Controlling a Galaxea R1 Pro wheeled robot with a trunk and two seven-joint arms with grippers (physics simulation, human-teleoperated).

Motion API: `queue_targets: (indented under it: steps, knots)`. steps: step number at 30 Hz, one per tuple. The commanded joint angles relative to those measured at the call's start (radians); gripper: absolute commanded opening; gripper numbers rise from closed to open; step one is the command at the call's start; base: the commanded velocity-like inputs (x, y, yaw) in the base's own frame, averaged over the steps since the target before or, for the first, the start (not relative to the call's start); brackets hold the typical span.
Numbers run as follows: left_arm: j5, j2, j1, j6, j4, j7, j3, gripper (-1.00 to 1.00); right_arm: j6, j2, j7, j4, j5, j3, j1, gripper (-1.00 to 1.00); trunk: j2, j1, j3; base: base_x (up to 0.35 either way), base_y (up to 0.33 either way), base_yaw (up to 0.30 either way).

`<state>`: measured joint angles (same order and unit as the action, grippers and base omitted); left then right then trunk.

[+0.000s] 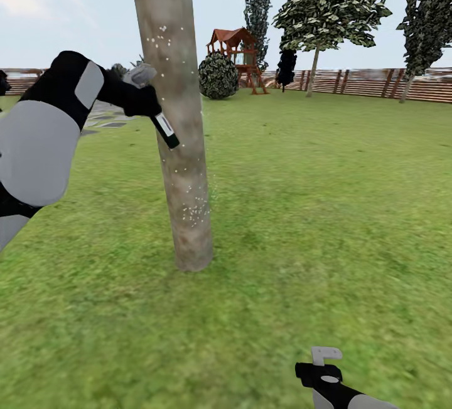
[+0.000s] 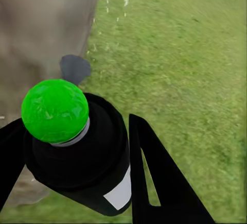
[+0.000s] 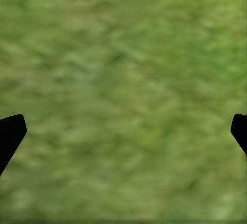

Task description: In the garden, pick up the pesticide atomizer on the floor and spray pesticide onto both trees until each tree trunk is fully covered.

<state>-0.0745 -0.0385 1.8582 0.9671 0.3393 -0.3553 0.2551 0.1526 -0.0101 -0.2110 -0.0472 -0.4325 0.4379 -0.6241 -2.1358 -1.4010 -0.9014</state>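
On the garden lawn, close in front of me, a tree trunk [image 1: 179, 145] rises bare and mottled grey-brown, and my left gripper [image 1: 143, 96] holds the pesticide atomizer [image 1: 164, 128] up against its left side, fingers clamped on the bottle's upper part. The black bottle tilts so its white label band and base point down and right across the trunk, my wrist's light grey camera mount [image 1: 140, 74] above the gripper. White specks of pesticide [image 1: 194, 208] dot the lower trunk, with a few more scattered higher up near its top. From the left wrist, the atomizer [image 2: 85, 157] sits between the black fingers [image 2: 159, 183], a bright green cap [image 2: 55, 110] facing the camera, the trunk [image 2: 43, 33] just beyond. My right gripper [image 1: 326, 359] hangs low at the near right over bare grass [image 1: 326, 221], and its wrist camera shows the fingertips [image 3: 10, 131] spread wide apart with nothing between them. Far off stand a second tree [image 1: 333, 7], a wooden playhouse [image 1: 235, 51], a round shrub [image 1: 218, 75] and the slatted fence [image 1: 376, 83].
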Motion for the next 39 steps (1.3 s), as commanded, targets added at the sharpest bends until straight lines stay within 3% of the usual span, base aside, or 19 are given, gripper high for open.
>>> queue_targets:
  steps: [1, 5, 8, 9, 10, 13, 15, 17, 21, 25, 30, 32, 35, 37, 39]
  knots:
    - [-0.007, -0.001, 0.001, 0.004, -0.021, -0.004, 0.007, -1.00, 0.007, -0.001, -0.005, -0.005, -0.010, 0.008, -0.002, 1.00, 0.000, 0.000, -0.001, 0.000, 0.000, 0.000]
    - [-0.019, -0.007, 0.001, 0.003, -0.038, -0.004, 0.007, -1.00, 0.007, -0.001, -0.005, -0.005, -0.009, 0.008, -0.002, 1.00, 0.000, 0.000, -0.001, 0.000, 0.000, 0.000]
    - [-0.086, -0.023, 0.000, -0.012, -0.060, -0.004, 0.007, -1.00, 0.007, -0.001, -0.005, -0.005, -0.010, 0.008, -0.002, 1.00, 0.000, 0.000, -0.001, 0.000, 0.000, 0.000]
    - [-0.094, -0.024, 0.000, -0.018, -0.086, -0.004, 0.007, -1.00, 0.007, -0.001, -0.005, -0.005, -0.010, 0.008, -0.002, 1.00, 0.000, 0.000, -0.001, 0.000, 0.000, 0.000]
    - [-0.098, -0.025, 0.000, -0.036, -0.122, -0.004, 0.007, -1.00, 0.007, -0.001, -0.005, -0.005, -0.010, 0.008, -0.002, 1.00, 0.000, 0.000, -0.001, 0.000, 0.000, 0.000]
    - [-0.103, -0.025, -0.001, -0.185, -0.275, -0.005, 0.009, -1.00, 0.007, -0.001, -0.005, -0.005, -0.010, 0.008, -0.002, 1.00, 0.000, 0.000, -0.001, 0.000, 0.000, 0.000]
    - [-0.105, -0.028, -0.001, -0.207, -0.292, -0.004, 0.008, -1.00, 0.007, -0.001, -0.005, -0.005, -0.010, 0.008, -0.002, 1.00, 0.000, 0.000, -0.001, 0.000, 0.000, 0.000]
    - [-0.105, -0.055, -0.001, -0.219, -0.300, -0.004, 0.007, -1.00, 0.007, -0.001, -0.005, -0.005, -0.010, 0.008, -0.002, 1.00, 0.000, 0.000, -0.001, 0.000, 0.000, 0.000]
    - [-0.106, -0.067, -0.009, -0.234, -0.304, -0.004, 0.009, -1.00, 0.007, -0.001, -0.005, -0.005, -0.010, 0.008, -0.002, 1.00, 0.000, 0.000, -0.001, 0.000, 0.000, 0.000]
    - [-0.106, -0.068, -0.082, -0.306, -0.307, -0.005, 0.009, -1.00, 0.007, -0.001, -0.005, -0.005, -0.010, 0.008, -0.002, 1.00, 0.000, 0.000, -0.001, 0.000, 0.000, 0.000]
    - [-0.104, -0.063, -0.240, -0.485, -0.309, -0.008, 0.010, -1.00, 0.007, -0.001, -0.005, -0.005, -0.010, 0.008, -0.002, 1.00, 0.000, 0.000, -0.001, 0.000, 0.000, 0.000]
    - [-0.104, -0.064, -0.306, -0.591, -0.309, -0.008, 0.010, -1.00, 0.007, -0.001, -0.005, -0.005, -0.010, 0.008, -0.002, 1.00, 0.000, 0.000, -0.001, 0.000, 0.000, 0.000]
    - [-0.106, -0.064, -0.358, -0.665, -0.308, -0.008, 0.010, -1.00, 0.007, -0.001, -0.005, -0.005, -0.010, 0.008, -0.002, 1.00, 0.000, 0.000, -0.001, 0.000, 0.000, 0.000]
    - [-0.108, -0.069, -0.429, -0.773, -0.307, -0.006, 0.010, -1.00, 0.007, -0.001, -0.005, -0.005, -0.011, 0.008, -0.002, 1.00, 0.000, 0.000, -0.001, 0.000, 0.000, 0.000]
    - [-0.109, -0.080, -0.463, -0.820, -0.306, -0.005, 0.009, -1.00, 0.007, -0.001, -0.005, -0.005, -0.010, 0.008, -0.002, 1.00, 0.000, 0.000, -0.001, 0.000, 0.000, 0.000]
